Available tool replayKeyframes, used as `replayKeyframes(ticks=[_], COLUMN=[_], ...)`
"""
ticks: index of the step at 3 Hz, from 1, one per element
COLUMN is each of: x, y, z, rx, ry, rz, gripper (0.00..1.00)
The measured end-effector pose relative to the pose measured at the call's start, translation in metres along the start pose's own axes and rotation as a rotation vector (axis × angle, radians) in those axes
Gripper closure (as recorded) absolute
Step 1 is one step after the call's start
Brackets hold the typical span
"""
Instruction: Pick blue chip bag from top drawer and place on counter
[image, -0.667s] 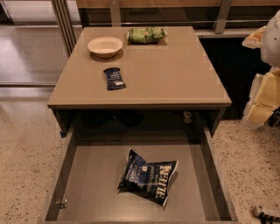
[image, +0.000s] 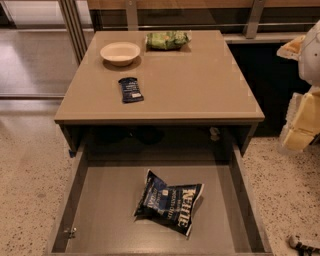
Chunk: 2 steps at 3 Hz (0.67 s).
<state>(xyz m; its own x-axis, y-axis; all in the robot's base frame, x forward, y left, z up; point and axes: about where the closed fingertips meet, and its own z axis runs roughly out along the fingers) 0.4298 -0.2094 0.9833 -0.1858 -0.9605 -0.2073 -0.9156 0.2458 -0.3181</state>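
Camera view: the gripper (image: 301, 122) hangs at the right edge, partly cut off by the frame, beside the counter (image: 200, 85) and at about the height of its front edge. Whether its jaws are apart or together cannot be told, but nothing is seen held in them. The arm above it is drawn back and upright, not stretched toward anything.

The drawer (image: 95, 200) stands pulled fully out. The blue chip bag (image: 170, 202) lies crumpled on the drawer's floor, below the gripper and well off to its left in the view, touching neither side wall.

By my judgement step 1 of 2, the pick, is in hand and the reach has hardly begun. The next move calls for the gripper to swing over the open drawer, come down clear of the near side wall, and close on a raised fold of the bag.

For step 2, bare counter lies just across from the gripper. Farther from it sit 3 things to avoid: a snack bar (image: 131, 90), a bowl (image: 120, 52) and a green chip bag (image: 167, 40).
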Motion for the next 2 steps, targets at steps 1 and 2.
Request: replayKeyframes(ticks=[1, 2], x=[0.0, -0.008], y=[0.027, 0.068], z=[0.03, 0.081], rx=[-0.039, -0.128], ry=[-0.031, -0.093], rz=[-0.017, -0.026], gripper=[0.0, 0.0])
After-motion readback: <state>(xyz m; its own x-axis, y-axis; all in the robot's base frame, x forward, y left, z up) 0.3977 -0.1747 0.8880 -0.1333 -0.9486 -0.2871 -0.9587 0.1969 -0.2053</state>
